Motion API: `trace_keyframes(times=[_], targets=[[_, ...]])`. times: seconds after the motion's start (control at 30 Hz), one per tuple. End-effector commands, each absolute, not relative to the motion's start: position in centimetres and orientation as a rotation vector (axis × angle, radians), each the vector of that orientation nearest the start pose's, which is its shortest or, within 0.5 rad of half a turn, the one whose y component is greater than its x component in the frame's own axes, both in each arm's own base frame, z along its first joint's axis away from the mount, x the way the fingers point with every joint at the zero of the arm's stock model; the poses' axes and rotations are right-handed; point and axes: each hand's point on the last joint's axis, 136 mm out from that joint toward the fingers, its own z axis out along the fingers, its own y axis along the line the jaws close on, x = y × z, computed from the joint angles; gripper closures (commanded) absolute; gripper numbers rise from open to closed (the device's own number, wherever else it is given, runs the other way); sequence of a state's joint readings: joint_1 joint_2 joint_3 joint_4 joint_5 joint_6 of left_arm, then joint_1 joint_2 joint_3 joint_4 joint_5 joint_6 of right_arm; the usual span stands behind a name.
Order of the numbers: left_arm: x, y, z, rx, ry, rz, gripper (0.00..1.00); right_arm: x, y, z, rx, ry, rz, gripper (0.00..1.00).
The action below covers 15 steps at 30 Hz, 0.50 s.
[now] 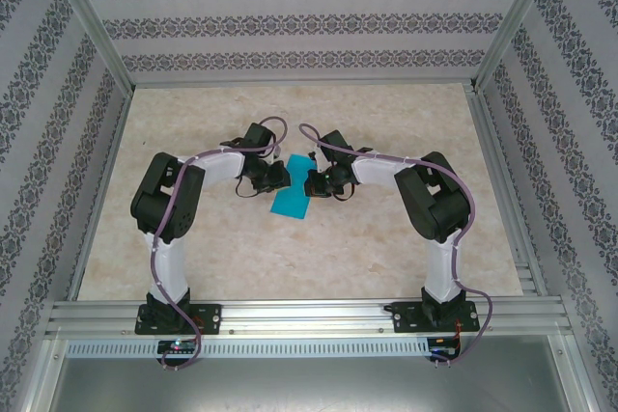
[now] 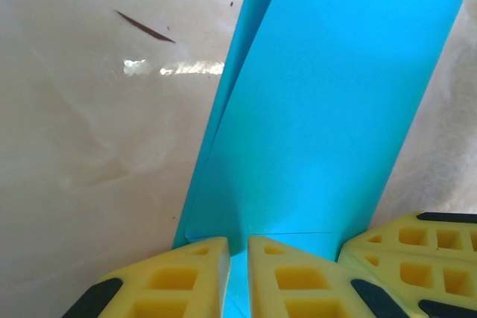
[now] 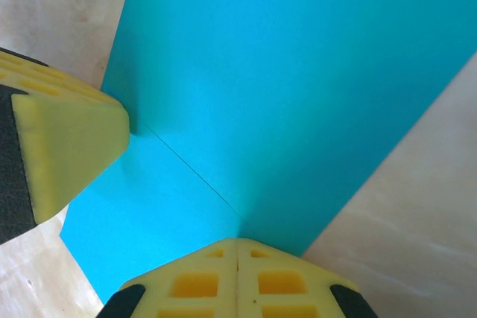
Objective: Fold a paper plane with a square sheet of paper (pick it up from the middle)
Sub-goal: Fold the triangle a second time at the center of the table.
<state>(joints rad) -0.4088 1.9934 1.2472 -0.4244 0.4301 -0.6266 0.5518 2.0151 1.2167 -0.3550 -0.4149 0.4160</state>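
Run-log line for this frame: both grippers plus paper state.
left gripper: part open around blue paper | right gripper: shut on blue paper | paper: doubled over, crease visible

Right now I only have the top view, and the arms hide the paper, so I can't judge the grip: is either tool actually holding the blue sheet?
Observer: Not the left one yet. The left wrist view shows the left tool part open around the blue sheet at its near edge.
Operator: And the right one?
Observer: The right tool is shut on the sheet's edge, right where a crease ends.
Operator: Is the sheet flat?
Observer: No, it curves over itself; two layers show along its left side in the left wrist view.
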Motion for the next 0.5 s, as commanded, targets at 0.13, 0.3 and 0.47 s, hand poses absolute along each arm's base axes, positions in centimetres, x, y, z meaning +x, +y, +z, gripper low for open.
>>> trace_keyframes(times=[0.13, 0.3, 0.47], targets=[[39.7, -19.7, 0.2, -0.227, 2.906, -0.571, 0.83, 28.8, 19.5, -8.1, -0.215, 3.185, 0.226, 0.94], [40.6, -20.0, 1.1, -0.214, 2.873, -0.619, 0.83, 28.7, 19.6, -8.2, -0.214, 3.187, 0.234, 0.94], [41.1, -21.4, 3.1, -0.179, 2.807, -0.739, 0.83, 28.8, 19.7, -8.2, -0.211, 3.186, 0.241, 0.94]])
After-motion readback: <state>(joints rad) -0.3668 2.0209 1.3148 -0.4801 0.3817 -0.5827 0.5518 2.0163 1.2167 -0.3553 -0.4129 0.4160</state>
